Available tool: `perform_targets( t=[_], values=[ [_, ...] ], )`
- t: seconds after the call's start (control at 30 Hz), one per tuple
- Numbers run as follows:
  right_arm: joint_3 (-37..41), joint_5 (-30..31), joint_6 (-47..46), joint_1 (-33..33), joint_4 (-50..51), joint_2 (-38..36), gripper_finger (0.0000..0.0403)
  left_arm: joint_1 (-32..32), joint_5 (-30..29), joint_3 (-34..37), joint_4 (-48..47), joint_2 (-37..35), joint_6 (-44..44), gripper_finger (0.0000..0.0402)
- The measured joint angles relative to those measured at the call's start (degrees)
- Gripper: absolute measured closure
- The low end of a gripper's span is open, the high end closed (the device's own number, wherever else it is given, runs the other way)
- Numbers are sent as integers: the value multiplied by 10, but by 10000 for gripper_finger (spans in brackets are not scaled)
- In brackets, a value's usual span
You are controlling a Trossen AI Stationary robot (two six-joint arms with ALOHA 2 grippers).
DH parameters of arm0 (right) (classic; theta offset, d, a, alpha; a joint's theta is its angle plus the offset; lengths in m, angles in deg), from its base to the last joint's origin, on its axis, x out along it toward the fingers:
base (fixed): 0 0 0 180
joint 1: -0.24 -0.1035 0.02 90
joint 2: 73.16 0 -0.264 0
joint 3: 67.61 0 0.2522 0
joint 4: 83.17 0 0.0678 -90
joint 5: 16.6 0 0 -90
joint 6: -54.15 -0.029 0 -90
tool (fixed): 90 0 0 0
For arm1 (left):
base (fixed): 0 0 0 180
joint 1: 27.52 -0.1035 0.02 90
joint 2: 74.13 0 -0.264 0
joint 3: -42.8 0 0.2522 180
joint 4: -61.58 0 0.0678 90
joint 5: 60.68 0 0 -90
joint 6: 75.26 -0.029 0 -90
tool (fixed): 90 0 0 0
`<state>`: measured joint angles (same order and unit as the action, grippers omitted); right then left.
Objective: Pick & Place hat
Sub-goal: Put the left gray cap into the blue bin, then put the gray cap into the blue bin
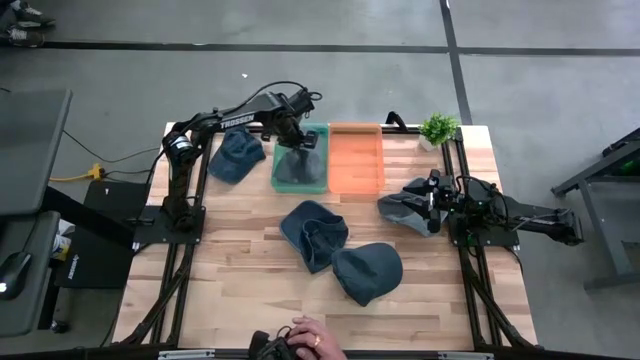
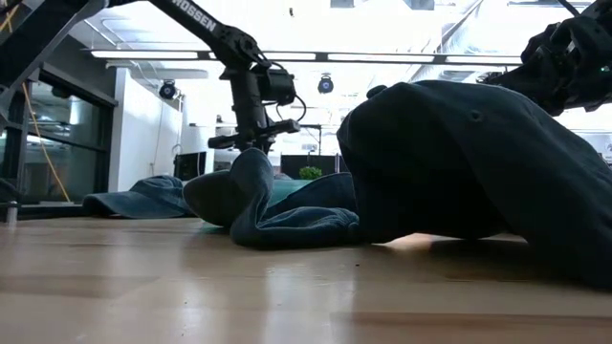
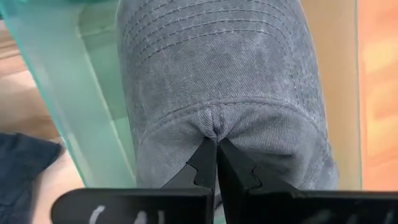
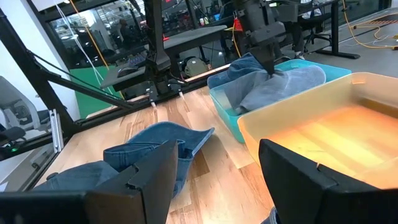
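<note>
- Grey hat (image 1: 297, 166) sits in the green bin (image 1: 322, 184), at the far side of the table; brim stitching shows clearly in the left wrist view (image 3: 217, 74).
- Left gripper (image 1: 300, 143) is over the green bin, fingers (image 3: 202, 165) pinched together on a fold of the grey hat's fabric. The right wrist view shows it pointing down into the bin, cloth bunched up under it (image 4: 268, 67).
- Orange bin (image 1: 356, 158) stands touching the green bin on its right-arm side; nothing visible inside it.
- Dark blue hat (image 1: 237, 155) lies on the table just beside the green bin, on the left-arm side, under the left arm.
- Two more hats lie nearer the front of the table than the green bin: a blue denim one (image 1: 314, 233), crumpled, and a dark rounded one (image 1: 367, 271) touching it on the front-right.
- Right gripper (image 1: 432, 205) sits to the right of the orange bin, well apart from the green bin. Its fingers (image 4: 155, 171) stand wide apart in its own wrist view. A dark grey hat (image 1: 403, 210) lies at the gripper; cannot tell if the fingers touch it.
- Small potted plant (image 1: 438, 128) at the far right corner, beyond the orange bin.
- A person's hand (image 1: 312, 338) shows at the front edge of the table, far from the green bin.
</note>
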<state>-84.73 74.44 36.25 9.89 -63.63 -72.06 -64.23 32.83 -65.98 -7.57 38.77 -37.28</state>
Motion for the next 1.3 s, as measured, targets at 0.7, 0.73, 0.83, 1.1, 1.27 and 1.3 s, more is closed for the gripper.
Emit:
perform_targets(
  t=[0.7,0.73,0.83,1.1,1.27,1.3],
  values=[
    [0,0,0,0,0,0,183,11,22,-1,17,26,-24,226],
    [0,0,0,0,0,0,183,11,24,-1,17,26,-24,217],
    [0,0,0,0,0,0,183,11,36,-1,17,26,-24,196],
    [0,0,0,0,0,0,183,11,59,-13,6,21,-40,188],
    [0,0,0,0,0,0,183,10,47,-57,-34,20,-63,188],
    [0,0,0,0,0,0,183,10,43,-69,-42,20,-70,188]
  ],
)
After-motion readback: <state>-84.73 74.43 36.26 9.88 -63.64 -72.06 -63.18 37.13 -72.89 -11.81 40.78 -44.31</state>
